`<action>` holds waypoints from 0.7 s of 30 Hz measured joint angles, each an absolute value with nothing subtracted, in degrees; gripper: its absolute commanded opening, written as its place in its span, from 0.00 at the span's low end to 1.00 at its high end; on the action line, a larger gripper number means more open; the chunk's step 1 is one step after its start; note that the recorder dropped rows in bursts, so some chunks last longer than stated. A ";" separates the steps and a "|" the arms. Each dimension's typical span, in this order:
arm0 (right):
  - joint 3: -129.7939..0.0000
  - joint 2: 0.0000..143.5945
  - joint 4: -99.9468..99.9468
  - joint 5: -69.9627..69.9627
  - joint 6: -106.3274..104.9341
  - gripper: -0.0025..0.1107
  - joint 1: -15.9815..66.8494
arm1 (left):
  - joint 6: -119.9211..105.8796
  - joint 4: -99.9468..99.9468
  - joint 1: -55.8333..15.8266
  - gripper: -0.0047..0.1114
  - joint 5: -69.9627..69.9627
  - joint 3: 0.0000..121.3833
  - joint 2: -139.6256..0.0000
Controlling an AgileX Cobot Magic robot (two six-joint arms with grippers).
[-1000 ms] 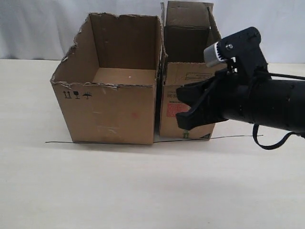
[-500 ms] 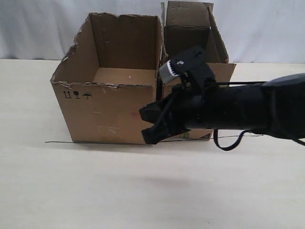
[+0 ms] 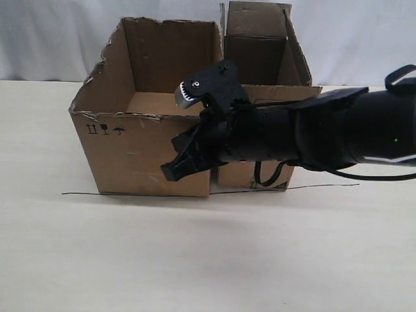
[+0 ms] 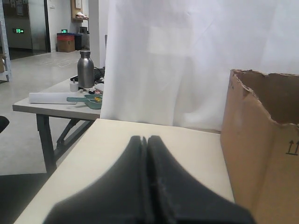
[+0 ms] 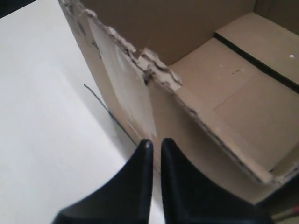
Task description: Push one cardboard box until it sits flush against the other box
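The cardboard box [image 3: 257, 29], narrow and tall with raised flaps, stands at the right, its front mostly hidden by my right arm. The other box [image 3: 140, 146], wide with a torn rim and black symbols, stands right beside it; only a thin dark slit shows between them. My right gripper [image 3: 172, 172] reaches across, low in front of the other box's front wall. In the right wrist view the right gripper [image 5: 156, 142] is shut on nothing, just off the other box [image 5: 126, 93]. My left gripper [image 4: 145, 138] is shut and empty, with the other box [image 4: 261, 154] off to one side.
A thin black line [image 3: 97, 194] runs along the table [image 3: 195, 260] under the boxes' front edges. A white curtain hangs behind. The left wrist view shows a second table with a steel bottle [image 4: 85, 69] beyond this table's edge.
My right arm has swept left, from in front of the cardboard box to in front of the other box. Neither box has visibly moved.
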State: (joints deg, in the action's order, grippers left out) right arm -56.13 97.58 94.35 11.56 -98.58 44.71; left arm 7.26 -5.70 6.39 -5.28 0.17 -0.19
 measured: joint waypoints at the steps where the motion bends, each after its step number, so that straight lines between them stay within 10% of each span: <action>1: -56.58 97.73 94.35 10.81 -98.58 0.07 44.71 | 7.26 -5.70 6.39 0.04 -5.28 0.17 -0.19; 21: -58.25 90.71 94.19 12.79 -98.54 0.07 44.76 | 7.26 -5.70 6.39 0.04 -5.28 0.17 -0.19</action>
